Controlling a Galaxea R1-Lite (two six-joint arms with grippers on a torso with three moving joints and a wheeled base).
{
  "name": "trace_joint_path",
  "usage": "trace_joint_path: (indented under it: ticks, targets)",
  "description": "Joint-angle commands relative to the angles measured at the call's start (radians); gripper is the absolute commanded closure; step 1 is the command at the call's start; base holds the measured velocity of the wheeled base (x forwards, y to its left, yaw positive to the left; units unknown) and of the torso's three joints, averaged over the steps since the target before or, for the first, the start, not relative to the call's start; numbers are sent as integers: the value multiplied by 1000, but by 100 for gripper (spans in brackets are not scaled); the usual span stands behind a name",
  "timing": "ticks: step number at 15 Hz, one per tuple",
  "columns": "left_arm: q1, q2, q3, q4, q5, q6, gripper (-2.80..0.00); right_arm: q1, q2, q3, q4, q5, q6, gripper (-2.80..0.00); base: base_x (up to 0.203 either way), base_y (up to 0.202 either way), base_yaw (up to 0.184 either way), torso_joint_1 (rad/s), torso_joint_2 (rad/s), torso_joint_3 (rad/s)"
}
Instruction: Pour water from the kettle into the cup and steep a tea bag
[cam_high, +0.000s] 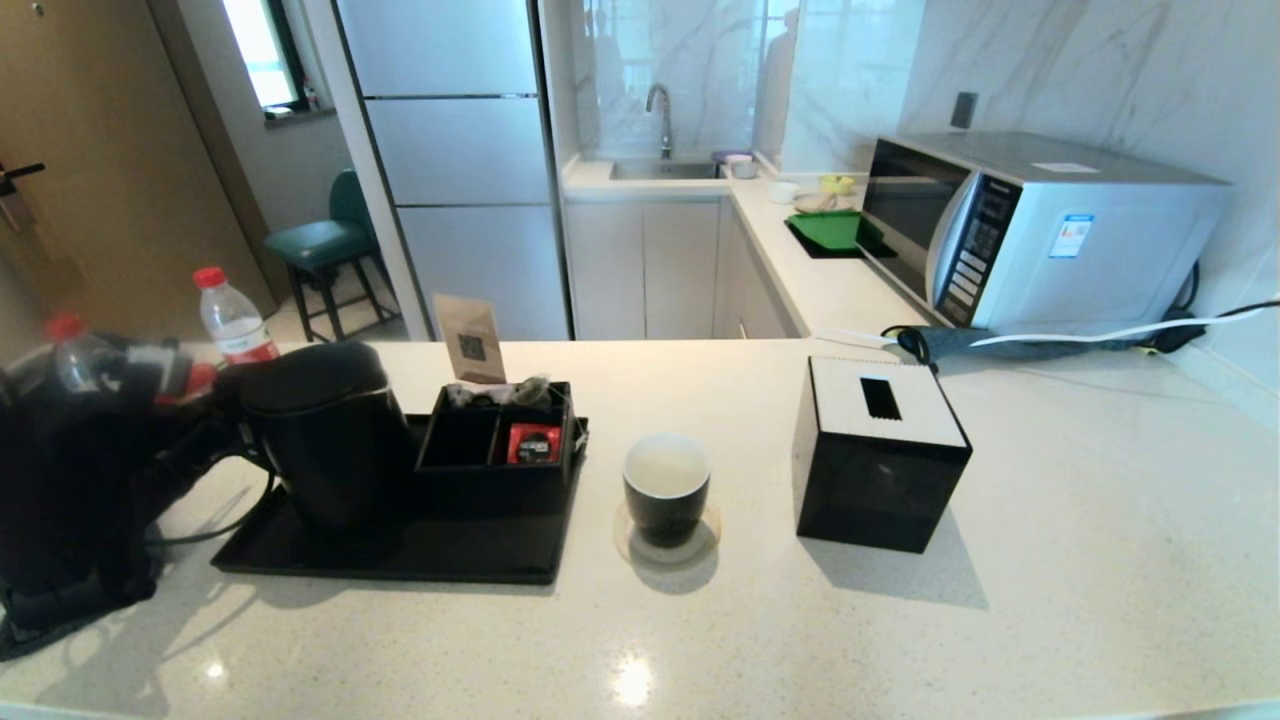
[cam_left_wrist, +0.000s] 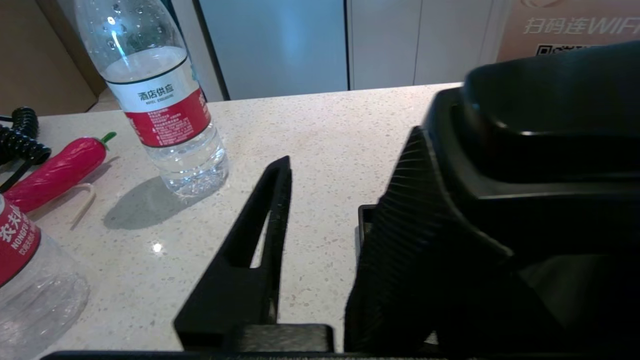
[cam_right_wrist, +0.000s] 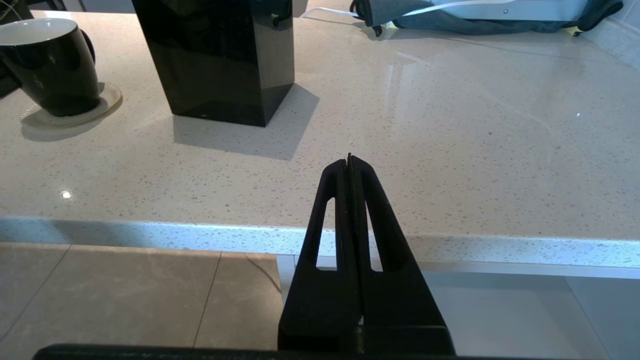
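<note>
Your left claw (cam_left_wrist: 320, 200) is at the kettle's (cam_high: 320, 430) handle (cam_left_wrist: 450, 240), but it isn't gripping yet. The cup (cam_high: 666, 487) sits well apart. Your right claw (cam_right_wrist: 349, 167) is pinched closed, holding nothing, off the bench (cam_right_wrist: 450, 150).

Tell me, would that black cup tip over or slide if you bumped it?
The cup looks squat, so probably hard to tip. Its glossy sides look slippery. It sits on a thin coaster, so a bump might slide both.
</note>
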Motion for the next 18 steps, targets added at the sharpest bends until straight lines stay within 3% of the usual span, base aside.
trace_joint_path:
  ticks: [1,18]
  targets:
    - [2,-4,0,-49,1,0,0,0,1,0,0,0,-1,0,0,0,0,0,0,0]
    - [9,-168,88,-49,5,-20,0,0,1,0,0,0,-1,0,0,0,0,0,0,0]
